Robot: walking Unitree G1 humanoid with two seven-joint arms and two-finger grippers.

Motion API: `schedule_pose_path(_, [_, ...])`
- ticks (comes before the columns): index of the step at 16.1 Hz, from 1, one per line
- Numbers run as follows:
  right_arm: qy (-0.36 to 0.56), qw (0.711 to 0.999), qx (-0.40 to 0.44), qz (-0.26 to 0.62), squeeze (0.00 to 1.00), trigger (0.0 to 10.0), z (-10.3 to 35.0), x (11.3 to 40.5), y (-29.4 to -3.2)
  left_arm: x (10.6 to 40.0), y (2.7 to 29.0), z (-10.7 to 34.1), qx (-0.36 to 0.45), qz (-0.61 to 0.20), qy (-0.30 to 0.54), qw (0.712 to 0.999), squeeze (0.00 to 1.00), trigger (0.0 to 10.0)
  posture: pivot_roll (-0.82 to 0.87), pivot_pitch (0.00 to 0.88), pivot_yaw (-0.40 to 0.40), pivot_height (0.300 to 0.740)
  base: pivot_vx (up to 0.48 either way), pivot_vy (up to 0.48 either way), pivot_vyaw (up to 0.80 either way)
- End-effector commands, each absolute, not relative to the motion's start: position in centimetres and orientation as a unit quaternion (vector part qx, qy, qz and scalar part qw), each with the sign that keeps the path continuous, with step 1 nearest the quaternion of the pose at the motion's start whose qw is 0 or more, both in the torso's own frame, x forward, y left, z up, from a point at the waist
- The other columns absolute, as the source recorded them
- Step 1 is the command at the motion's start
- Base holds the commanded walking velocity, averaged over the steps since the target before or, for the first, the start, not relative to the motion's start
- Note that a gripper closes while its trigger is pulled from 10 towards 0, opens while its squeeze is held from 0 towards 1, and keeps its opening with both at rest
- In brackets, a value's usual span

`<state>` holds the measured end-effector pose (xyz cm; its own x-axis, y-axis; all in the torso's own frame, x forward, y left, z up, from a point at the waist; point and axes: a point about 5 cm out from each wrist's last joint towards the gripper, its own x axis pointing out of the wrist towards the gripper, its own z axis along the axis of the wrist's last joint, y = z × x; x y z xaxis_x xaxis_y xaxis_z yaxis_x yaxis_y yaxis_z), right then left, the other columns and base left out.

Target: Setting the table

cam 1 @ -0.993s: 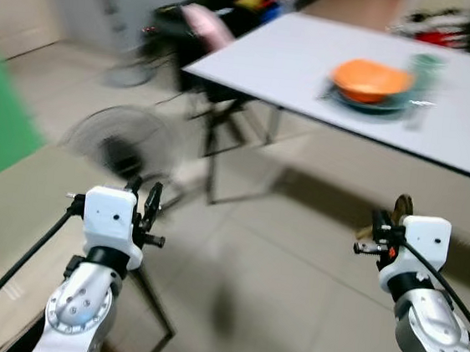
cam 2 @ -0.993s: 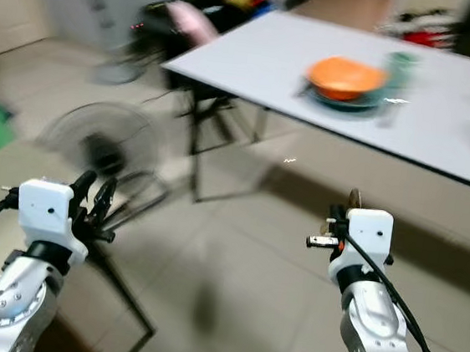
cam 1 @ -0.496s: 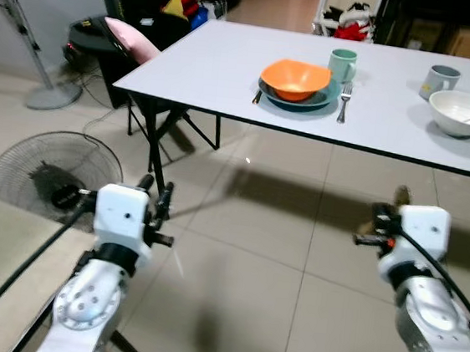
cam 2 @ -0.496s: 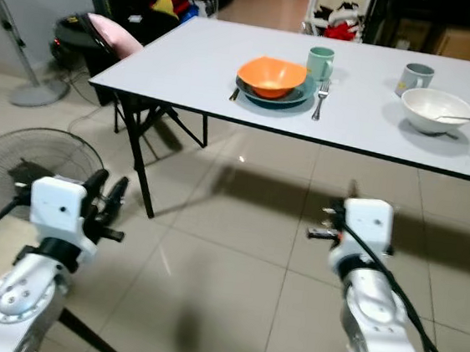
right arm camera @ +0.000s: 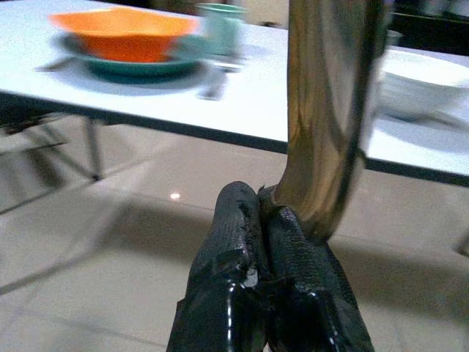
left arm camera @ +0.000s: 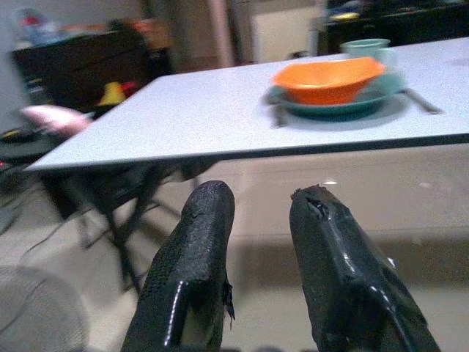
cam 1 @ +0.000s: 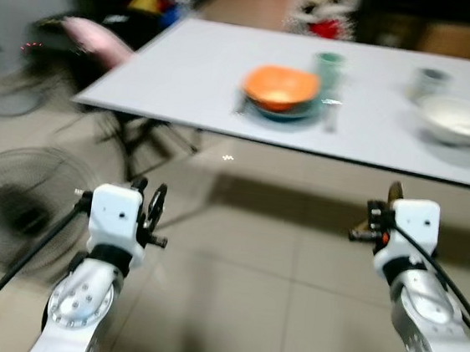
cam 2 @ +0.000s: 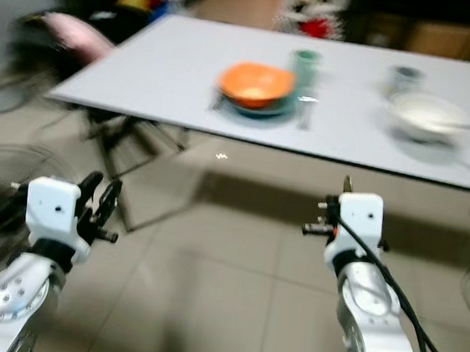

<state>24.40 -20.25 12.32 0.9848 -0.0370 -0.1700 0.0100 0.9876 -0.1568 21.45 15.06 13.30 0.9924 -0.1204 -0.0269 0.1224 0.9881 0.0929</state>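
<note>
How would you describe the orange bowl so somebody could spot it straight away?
Start at the long white table ahead of the robot. Near its front edge sits a teal plate, and the orange bowl rests on it. It is the table's one bright orange piece; the other bowl is white.

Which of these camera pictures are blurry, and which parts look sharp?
Both eye views smear sideways: the white table and orange bowl are soft, the arms crisper. In the left wrist view the black fingers are sharp; in the right wrist view the brown wooden dish looms, blurred.
</note>
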Motion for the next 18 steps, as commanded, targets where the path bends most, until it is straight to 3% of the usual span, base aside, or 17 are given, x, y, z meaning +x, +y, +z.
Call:
schedule_pose_path(1, [0.089,0.992,-0.083,-0.033,0.0,10.0,12.6,24.1,-21.2,21.5,14.5,13.5,0.041,-0.074,0.008,0.996,0.0,10.0,-0.15,0.015,0.089,0.74,0.337,0.0,-0.8])
schedule_pose_path(8, [0.097,0.991,-0.086,-0.031,0.0,10.0,12.7,23.7,-21.4,21.3,14.6,12.8,0.037,-0.051,0.02,0.998,0.0,10.0,-0.16,0.018,0.062,0.74,0.339,0.0,-0.8])
schedule_pose_path(12, [0.098,0.991,-0.093,-0.007,0.0,10.0,13.0,24.1,-21.3,20.4,15.6,12.4,0.045,0.002,0.026,0.999,0.0,10.0,-0.14,0.021,0.003,0.74,0.337,0.0,-0.8])
schedule_pose_path(14, [0.062,0.994,-0.077,0.056,0.0,10.0,13.4,25.5,-19.4,19.2,17.5,12.7,0.073,0.054,0.022,0.996,0.0,10.0,-0.11,0.027,-0.031,0.74,0.33,0.0,-0.4])
schedule_pose_path(18, [0.039,0.989,-0.045,0.135,0.0,10.0,13.4,26.9,-16.9,18.7,18.8,13.9,0.1,0.067,0.002,0.993,0.0,10.0,-0.05,0.039,-0.055,0.74,0.327,0.0,0.0])
